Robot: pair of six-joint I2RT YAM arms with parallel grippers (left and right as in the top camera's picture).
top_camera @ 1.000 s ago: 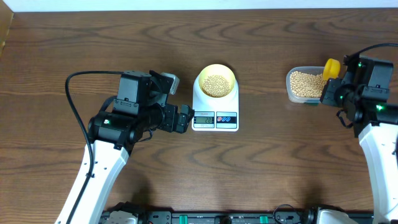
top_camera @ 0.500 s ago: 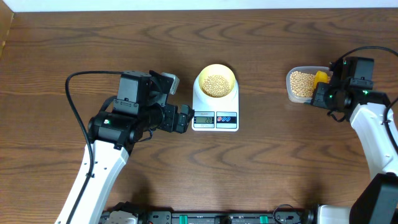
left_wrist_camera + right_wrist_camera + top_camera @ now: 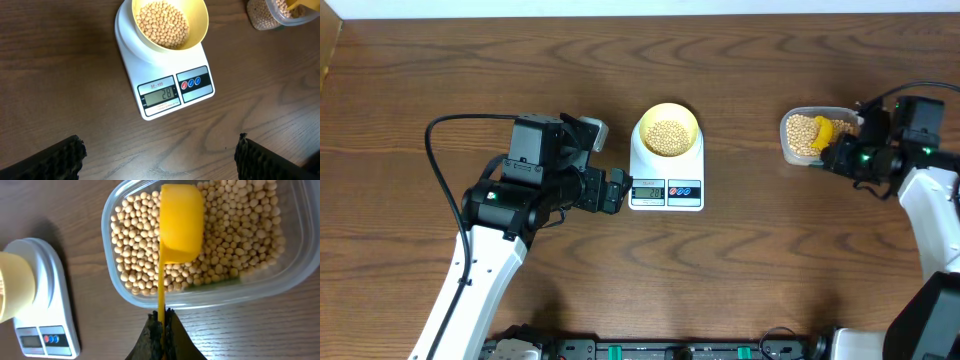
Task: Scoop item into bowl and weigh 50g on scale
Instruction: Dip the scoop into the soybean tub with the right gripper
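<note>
Since a second ago the right claw [image 3: 840, 155] has dropped, laying the yellow scoop [image 3: 180, 222] onto the beans [image 3: 135, 245] in the clear tub [image 3: 280, 287]. Only the right wrist view shows it clamped shut on the scoop's thin handle. The left wrist view shows the scale [image 3: 150, 75] reading 28 under the bean-filled bowl [image 3: 200, 25]; the left claw [image 3: 160, 160] gapes wide, empty.

- Table [image 3: 770, 280] being seen in dark brown, wavy wood grain being shown across surface.
- Bowl [image 3: 199, 25] being seen in pale yellow; beans [image 3: 162, 22] inside it in tan-beige.
- Scale [image 3: 131, 65] being seen in white; display [image 3: 159, 94] in grey with dark digits; buttons [image 3: 192, 82] in red and blue.
- At right: scoop [image 3: 181, 220] being seen in bright yellow, tub [image 3: 280, 285] in clear plastic.
- Left gripper [image 3: 160, 157] and right gripper [image 3: 162, 330] being seen in black; arms [image 3: 470, 290] in white and black.
</note>
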